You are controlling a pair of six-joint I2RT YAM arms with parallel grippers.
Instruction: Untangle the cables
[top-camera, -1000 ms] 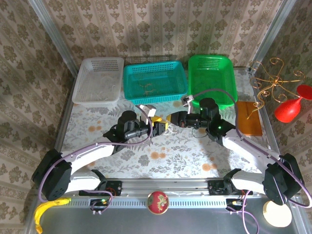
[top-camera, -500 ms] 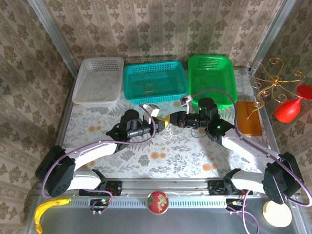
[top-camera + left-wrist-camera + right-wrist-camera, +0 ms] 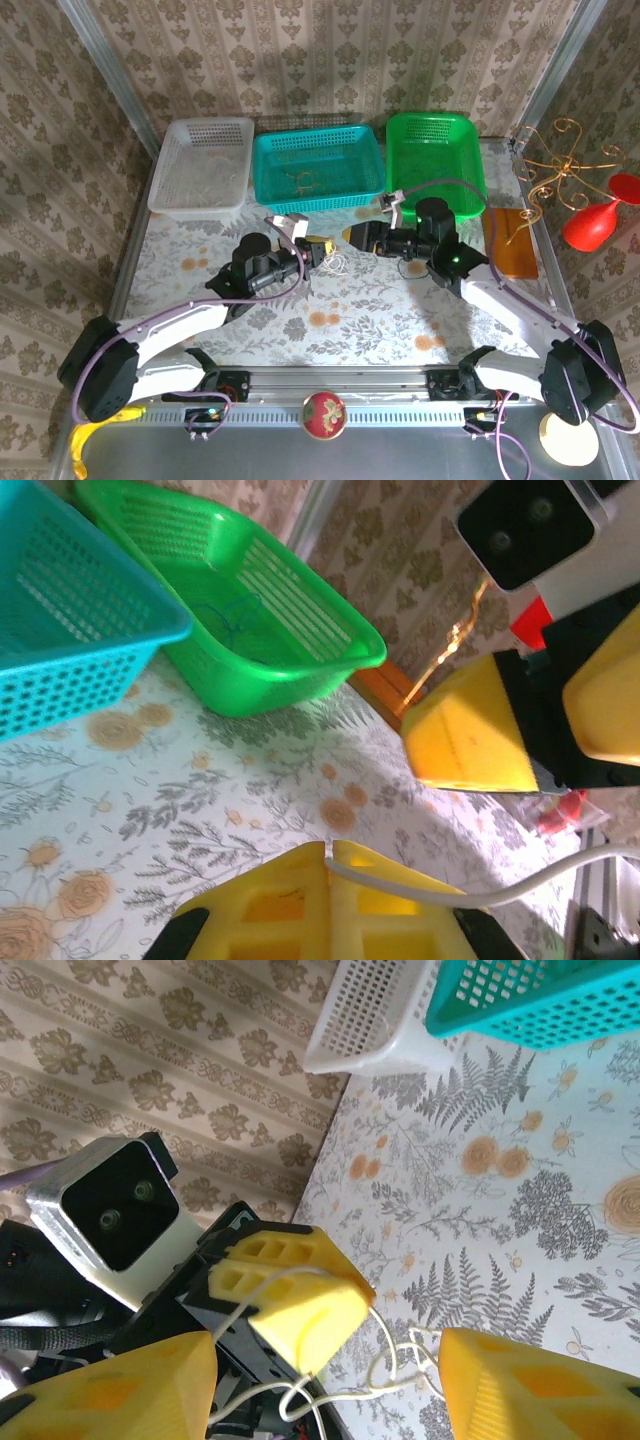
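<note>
A thin whitish cable (image 3: pixel 338 263) hangs in loose loops over the flowered table between the two arms. My left gripper (image 3: pixel 318 246) is shut on one end of it; in the left wrist view the cord (image 3: pixel 420 882) comes out from between the closed yellow fingers (image 3: pixel 270 900). My right gripper (image 3: pixel 360 237) faces it from the right and stands open. In the right wrist view the cable's loops (image 3: pixel 400 1375) dangle between its spread fingers (image 3: pixel 540 1385), apart from them. An orange cable (image 3: pixel 305 181) lies in the teal basket (image 3: pixel 268 150), and a greenish-blue one (image 3: pixel 238 620) in the green basket (image 3: pixel 330 670).
A white basket (image 3: pixel 172 170) stands left of the teal one at the back. A brown mat (image 3: pixel 511 243), a gold wire ornament (image 3: pixel 560 165) and a red object (image 3: pixel 595 222) are at the right. A red ball (image 3: pixel 323 414) and a banana (image 3: pixel 100 426) lie by the near rail.
The left gripper closed on the white cable and drew back to the left. The right gripper opened, let go of the cable and shifted slightly right.
</note>
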